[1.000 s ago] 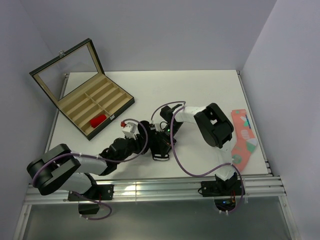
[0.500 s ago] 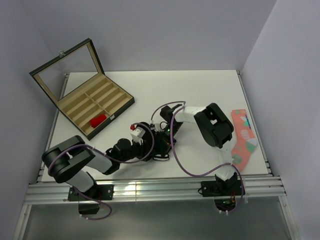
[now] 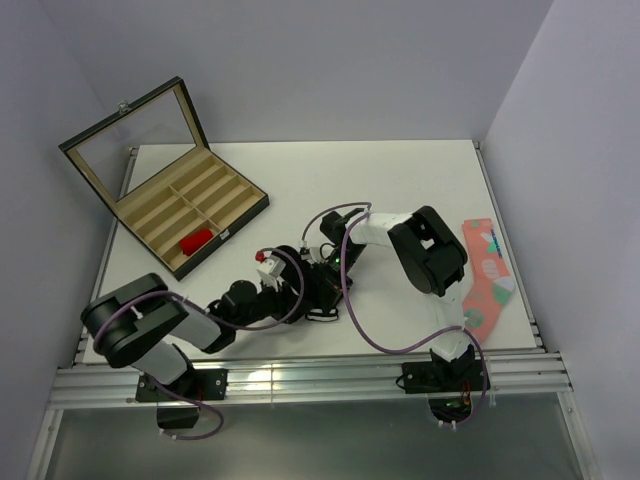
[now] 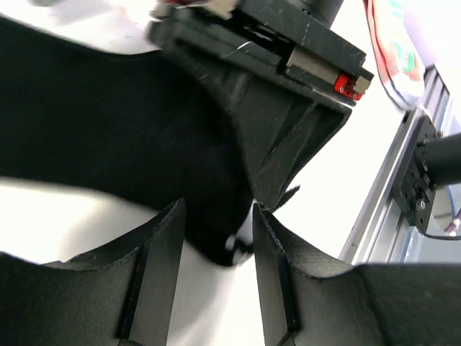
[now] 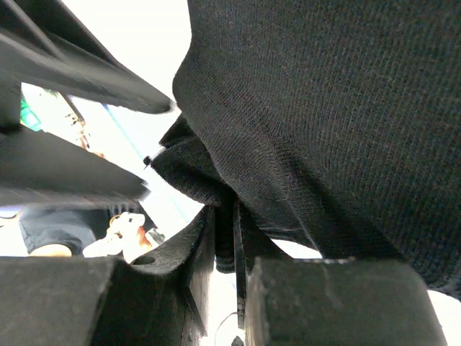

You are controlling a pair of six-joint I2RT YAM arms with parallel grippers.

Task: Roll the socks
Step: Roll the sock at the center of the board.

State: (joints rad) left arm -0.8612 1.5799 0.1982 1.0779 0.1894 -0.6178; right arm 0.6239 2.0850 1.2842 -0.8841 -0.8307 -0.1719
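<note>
Down at the near edge, both arms rise off the aluminium rail (image 3: pixel 300 385) and lean in toward the middle of the table (image 3: pixel 400 180). The left arm runs low across the surface. The right arm folds back over itself and comes in from the other side.

And there's the meeting point: the black sock (image 5: pixel 302 108), bunched on the white top at mid-table, right between the two wrists. The right gripper (image 5: pixel 225 216) has its jaws almost together, and a thin fold of that black knit is pinched between them, so that's a firm clamp on the sock. The rest of the fabric drapes up and over the fingers.

The left gripper (image 4: pixel 217 209) faces it, jaws standing apart, and the dark end of the sock sits in the gap at the fingertips. Is it pressing on the cloth or just straddling it? I can't tell from here. A bit of white shows at that end of the sock.

Off to the right, near the table's edge, a salmon-pink sock (image 3: pixel 487 272) lies flat, well apart from the action.

Further back on the left is a dark box (image 3: pixel 250 205) with its glass lid propped open and tan slots inside. The red sock (image 3: pixel 196 241) sits rolled up in a slot toward the box's near end, well away from both grippers.
</note>
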